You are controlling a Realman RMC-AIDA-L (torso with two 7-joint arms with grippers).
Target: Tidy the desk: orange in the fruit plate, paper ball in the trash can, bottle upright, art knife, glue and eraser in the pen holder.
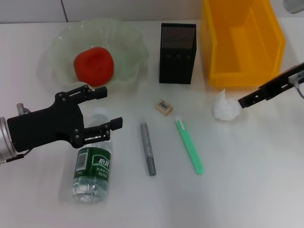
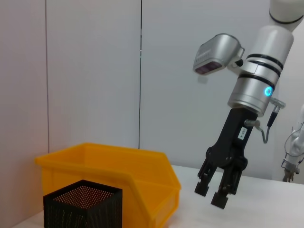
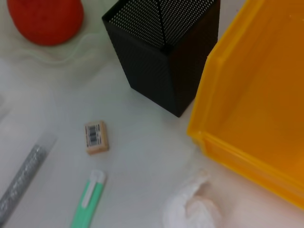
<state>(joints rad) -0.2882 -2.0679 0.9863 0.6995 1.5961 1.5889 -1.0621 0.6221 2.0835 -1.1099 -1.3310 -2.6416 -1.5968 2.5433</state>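
Note:
The orange [image 1: 93,65] lies in the pale green fruit plate [image 1: 130,40]. The clear bottle [image 1: 93,166] with a green label lies on its side at the front left. My left gripper [image 1: 107,108] is open and empty above the bottle's cap end. The eraser [image 1: 164,107], grey glue stick [image 1: 147,148] and green art knife [image 1: 190,146] lie mid-table. The white paper ball [image 1: 225,108] lies in front of the yellow bin. My right gripper [image 1: 243,102] is just right of the paper ball; the left wrist view shows it [image 2: 212,194] open and empty.
The black mesh pen holder [image 1: 177,53] stands at the back centre, next to the yellow bin [image 1: 266,35] at the back right. The right wrist view shows the holder [image 3: 161,52], bin [image 3: 256,95], eraser [image 3: 96,137], knife [image 3: 88,204] and paper ball [image 3: 192,206].

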